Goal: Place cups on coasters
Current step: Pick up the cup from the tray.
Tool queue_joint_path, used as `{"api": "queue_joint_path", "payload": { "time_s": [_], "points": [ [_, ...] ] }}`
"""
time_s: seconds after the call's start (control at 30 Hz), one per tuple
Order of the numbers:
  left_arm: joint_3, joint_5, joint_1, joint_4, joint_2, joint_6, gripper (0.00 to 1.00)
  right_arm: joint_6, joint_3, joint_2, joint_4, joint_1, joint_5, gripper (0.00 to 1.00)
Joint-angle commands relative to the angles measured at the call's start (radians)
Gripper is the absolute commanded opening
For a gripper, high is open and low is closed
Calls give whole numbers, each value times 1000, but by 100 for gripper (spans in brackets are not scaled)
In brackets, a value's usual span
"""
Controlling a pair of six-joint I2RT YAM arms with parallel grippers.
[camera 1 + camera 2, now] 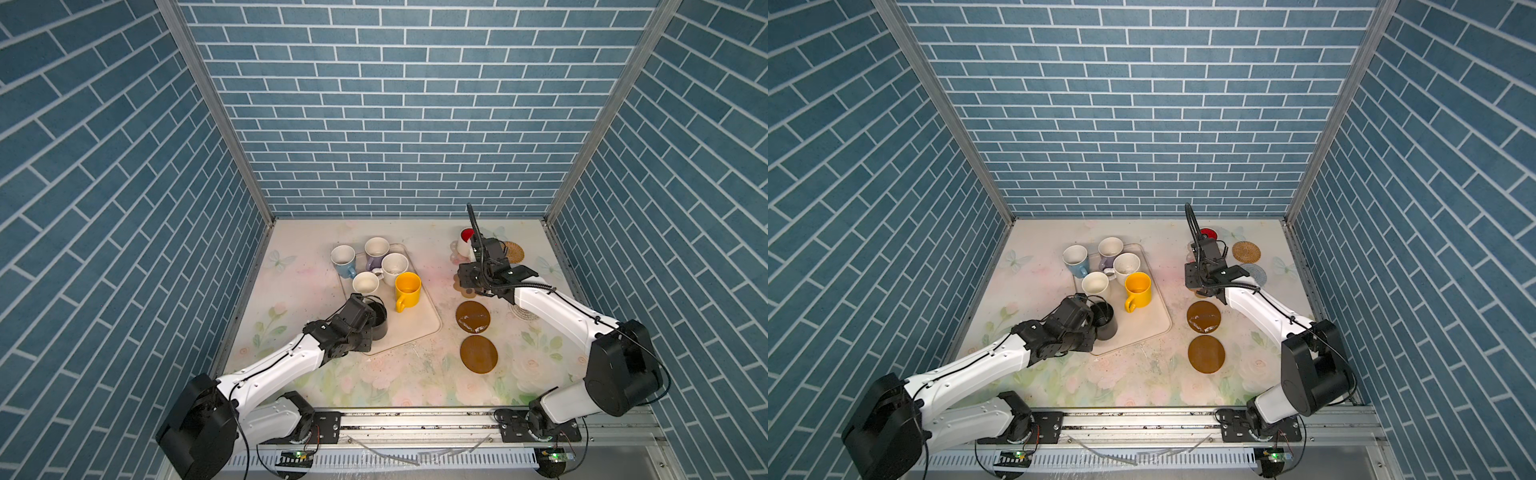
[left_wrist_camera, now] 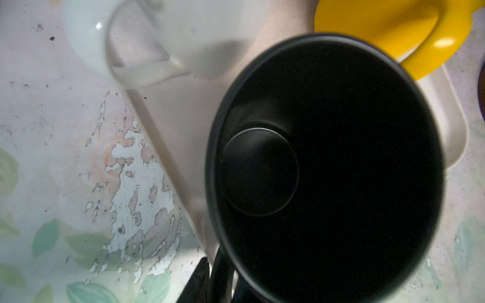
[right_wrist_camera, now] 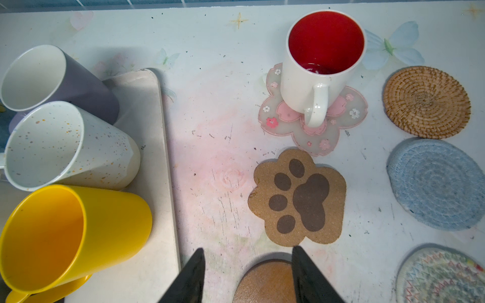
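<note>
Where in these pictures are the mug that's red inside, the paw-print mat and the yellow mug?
Red-inside mug (image 3: pixel 325 39): right wrist view, on its red inner wall.
Paw-print coaster (image 3: pixel 311 202): right wrist view, on the large dark pad.
Yellow mug (image 1: pixel 412 300): a top view, on its outer wall.

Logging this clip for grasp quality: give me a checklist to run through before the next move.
1. Grip of left tool on black mug: cannot tell.
2. The black mug upright on tray: ok.
3. The paw-print coaster bare: ok.
4. The red-inside mug seated on pink flower coaster: ok.
5. The right tool open, empty: ok.
</note>
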State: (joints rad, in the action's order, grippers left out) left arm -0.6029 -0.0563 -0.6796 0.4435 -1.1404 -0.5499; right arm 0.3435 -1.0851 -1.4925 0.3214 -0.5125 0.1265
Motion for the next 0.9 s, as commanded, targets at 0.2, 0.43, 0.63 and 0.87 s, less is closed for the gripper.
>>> {"api": "queue_joint_path", "payload": {
  "time_s": [0.2,0.43,0.63,0.87],
  "points": [
    [3,-2,-4,-19,12,11,21,3,31,10,-6,-4,12,54],
    [-7,-10,-5,13,31,21,7,3,39,18,-5,-3,12,54],
    [-47,-18,-6,57,68,39,0,3,45,30,-6,-2,12,54],
    [-133,-26,-11,123,119,72,0,6,54,49,-11,-3,13,54]
  ]
}}
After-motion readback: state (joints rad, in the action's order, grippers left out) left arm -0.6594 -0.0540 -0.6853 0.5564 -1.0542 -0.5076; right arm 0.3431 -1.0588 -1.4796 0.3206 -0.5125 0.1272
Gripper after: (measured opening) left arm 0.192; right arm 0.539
